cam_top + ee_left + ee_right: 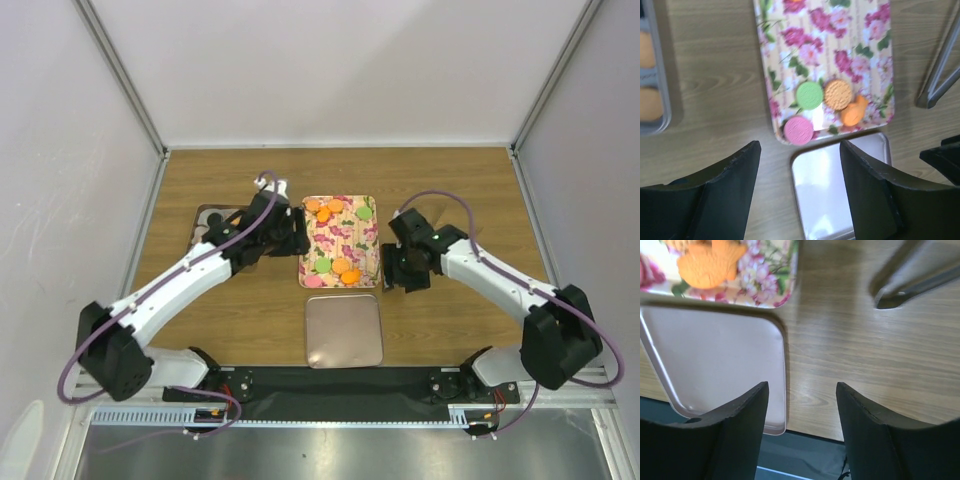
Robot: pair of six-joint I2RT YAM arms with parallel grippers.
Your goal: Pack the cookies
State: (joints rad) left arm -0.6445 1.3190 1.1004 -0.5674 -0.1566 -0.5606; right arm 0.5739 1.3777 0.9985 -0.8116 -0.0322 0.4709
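- The wooden table (450, 190) carries everything, and the floral tray (345, 235) sits at its middle.
- A square metal lid (344, 331) lies just nearer than the tray, covering nothing.
- A grey tin (662, 107) sits left of the tray (half hidden under the left arm).
- The left gripper (800, 147) hangs by the tray's left side, fingers apart and empty. The right gripper (802, 387) is likewise spread, over bare wood beside the lid.
- Roughly eight cookies (809, 95) lie on the tray in two clusters and two orange ones show in the tin, so packing looks well under way.
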